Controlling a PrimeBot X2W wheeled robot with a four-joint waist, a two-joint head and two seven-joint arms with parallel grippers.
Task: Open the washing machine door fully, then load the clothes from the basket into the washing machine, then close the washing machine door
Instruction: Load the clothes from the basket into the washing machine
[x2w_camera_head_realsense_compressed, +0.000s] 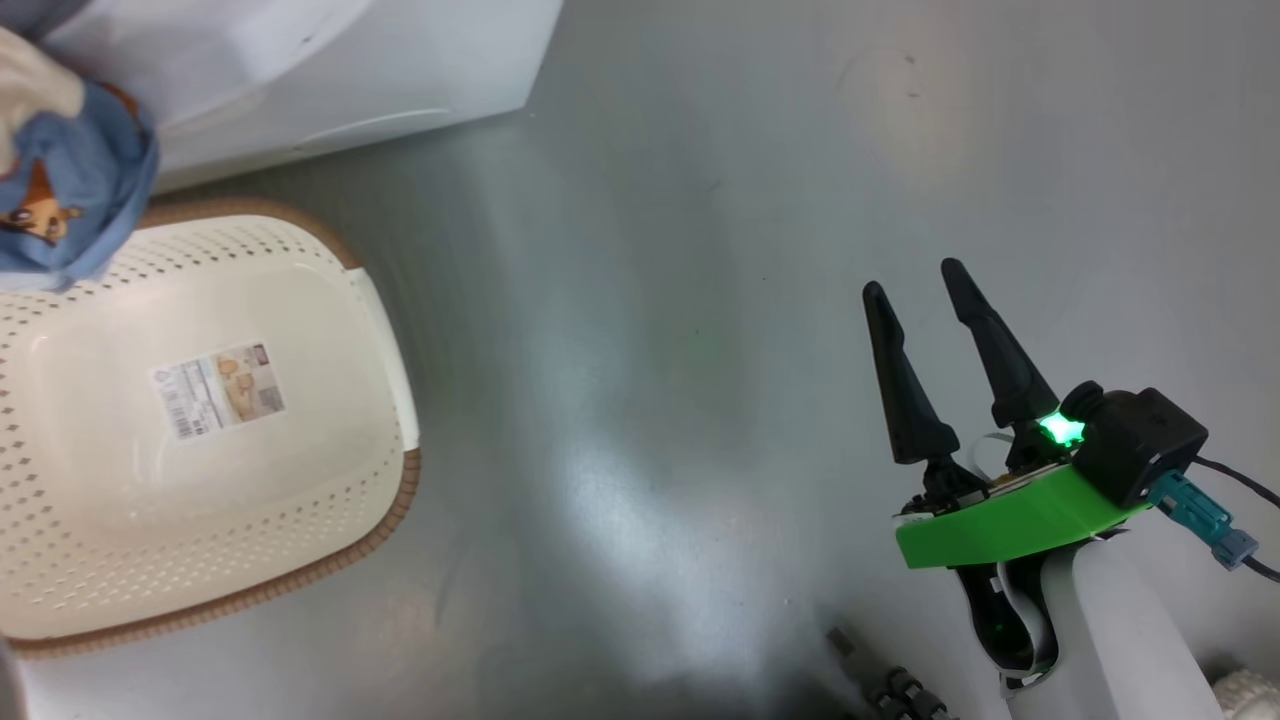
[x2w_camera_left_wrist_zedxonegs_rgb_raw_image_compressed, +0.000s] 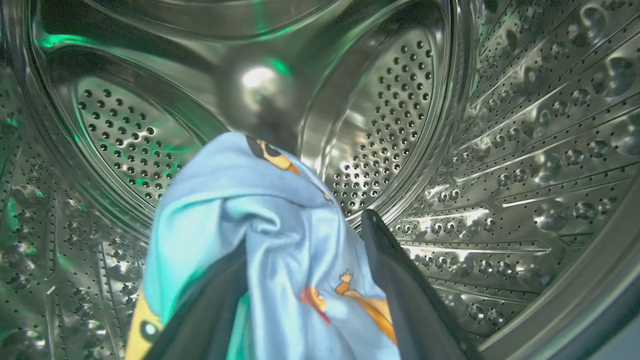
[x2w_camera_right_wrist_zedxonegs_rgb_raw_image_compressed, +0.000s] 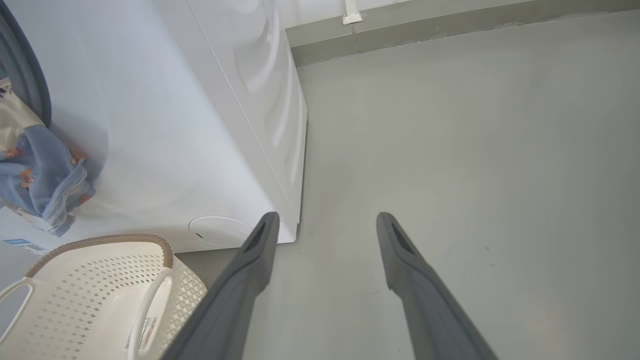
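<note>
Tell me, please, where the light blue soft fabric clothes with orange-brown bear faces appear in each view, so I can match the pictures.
Head view: upper left corner, the light blue bear-print clothes above the cream perforated plastic basket.
Left wrist view: bottom centre, clothes inside the steel perforated drum.
Right wrist view: left edge, clothes hanging down the machine's front.
Shared landmark: the big white washing machine; its drum in the left wrist view.

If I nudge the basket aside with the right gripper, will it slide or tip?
Probably slides easily: the basket looks empty, thin perforated plastic, on a smooth glossy floor. A push high on its rim may tip it, since nothing weighs it down. The walls may flex a little.
</note>
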